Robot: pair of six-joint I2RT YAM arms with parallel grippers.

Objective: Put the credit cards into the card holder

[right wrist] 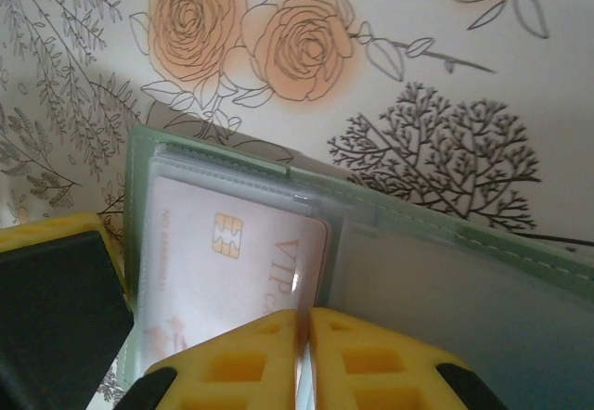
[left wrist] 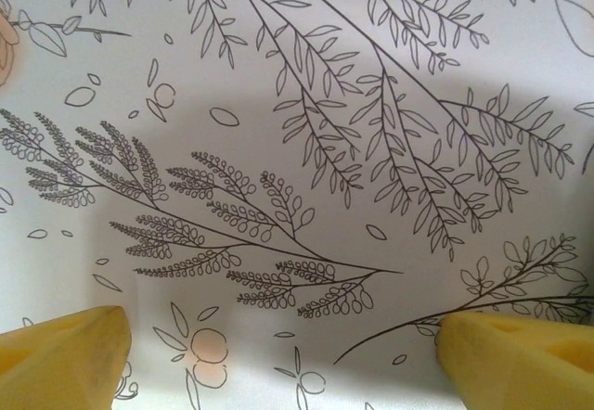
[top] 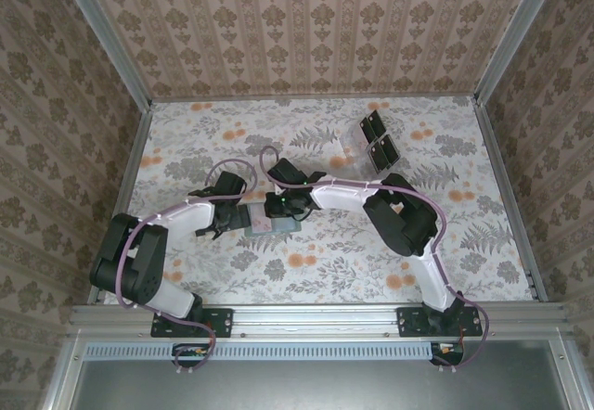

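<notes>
Top view: card holder (top: 262,225) lies mid-table beneath the right gripper (top: 286,208); left gripper (top: 218,223) hovers at its 9 o'clock. Left wrist: jaws spread over bare tablecloth (left wrist: 297,104). Right wrist: jaws pressed together, apparently nudging a credit card (right wrist: 232,252) into its pocket.

Alt text: a boxed-in work cell seen from above. Three walls (top: 316,30) carry beige wallpaper with vertical stripes and brown damask motifs. Silver metal posts (top: 102,32) rise at the two far corners. The surface (top: 464,243) is covered in a pale botanical print of grey ferns (left wrist: 204,215), leafy sprays and orange roses (right wrist: 246,44). A metal rail (top: 316,317) runs along the near edge, with a flat grey panel (top: 316,382) below it. The light is soft, and faint grey shadows lie on the print.
</notes>
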